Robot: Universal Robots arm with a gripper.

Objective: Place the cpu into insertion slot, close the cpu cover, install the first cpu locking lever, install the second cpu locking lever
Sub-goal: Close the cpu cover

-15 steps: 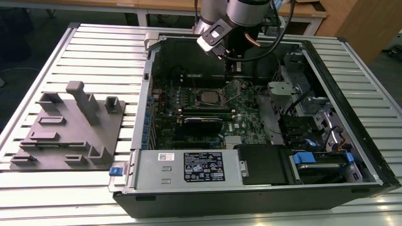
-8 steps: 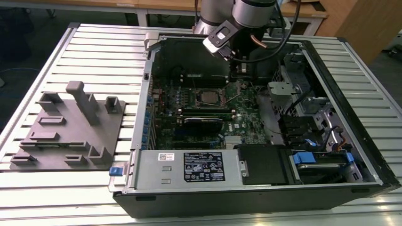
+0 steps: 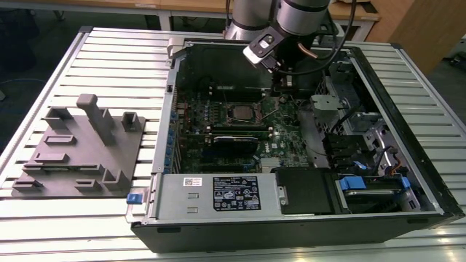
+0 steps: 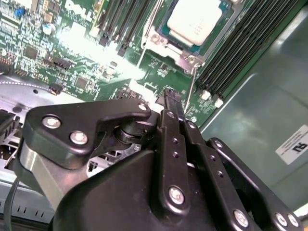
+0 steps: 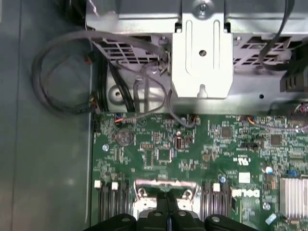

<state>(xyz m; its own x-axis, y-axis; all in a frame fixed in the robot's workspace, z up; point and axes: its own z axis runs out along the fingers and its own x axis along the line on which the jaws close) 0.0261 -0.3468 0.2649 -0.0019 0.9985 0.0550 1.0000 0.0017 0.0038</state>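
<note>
Second wrist view: the gripper (image 4: 170, 96), closed tight and apparently empty, sits just beside a thin locking lever (image 4: 191, 89), the cpu (image 4: 195, 19) seated in the insertion slot (image 4: 161, 38) beyond its tips.

Workbench: a wide table of pale silver ribbed metal slats (image 3: 109, 49), the slats running from the exterior view's left to its right across most of the view.
Desk: a light-brown wooden tabletop (image 3: 189, 6) stands behind the workbench, along the far edge.
Panel: a light-brown wooden board (image 3: 418, 30) stands beyond the workbench's far corner on the exterior view's right.
Floor: dark grey floor (image 3: 33, 60) shows past the workbench on the exterior view's left, with a paler grey strip on the right.
Fixture: a flat grey plastic plate with upright blocks (image 3: 73, 158) lies on the slats at the exterior view's left.
Light: bright and even, with a pale sheen on the slats and soft shadows beside the blocks.
</note>
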